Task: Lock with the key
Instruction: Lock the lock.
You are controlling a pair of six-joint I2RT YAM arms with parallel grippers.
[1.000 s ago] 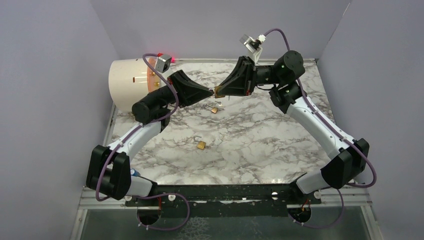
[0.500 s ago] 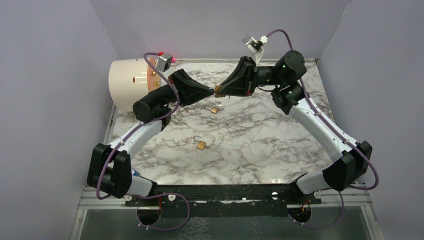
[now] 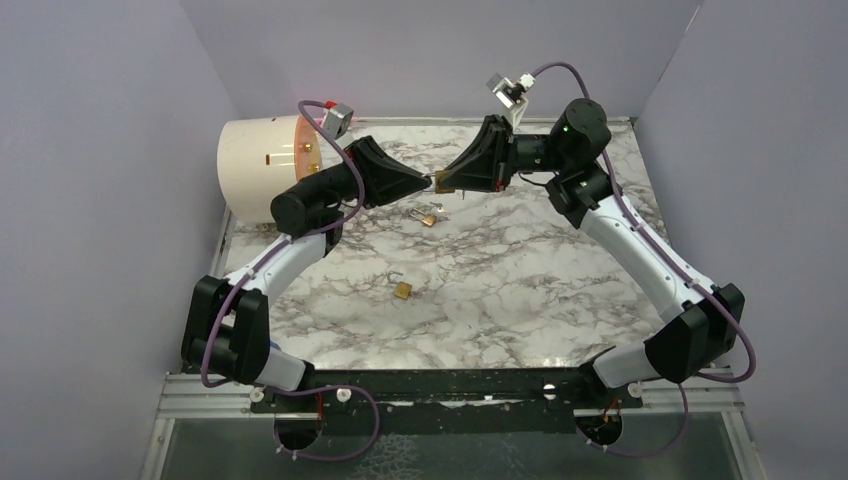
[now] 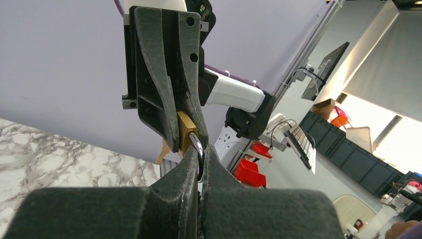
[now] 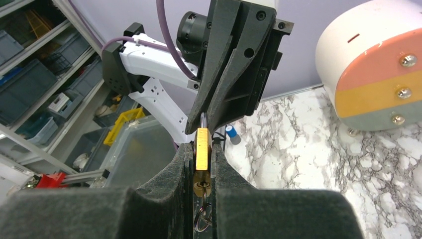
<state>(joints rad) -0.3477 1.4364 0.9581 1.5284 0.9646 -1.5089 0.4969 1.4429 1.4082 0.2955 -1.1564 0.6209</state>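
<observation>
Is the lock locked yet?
Not quite, it seems. Done: the padlock is up off the table. Now: the right pincer grips its brass body, key hanging below, and the left pincer pinches the shackle. Still to do: press the shackle shut and turn the key; whether it has clicked is hidden.

Padlock [image 3: 402, 290] on table [image 3: 520, 300], second padlock [image 3: 428, 218] behind, drum [image 3: 255, 170] back-left

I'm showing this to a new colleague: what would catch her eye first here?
Two arms meet in mid-air over the far end of the table: the right tool clamps a brass padlock, the left tool pinches its shackle. A second padlock lies beneath them, a third nearer; a white drum sits far left.
</observation>
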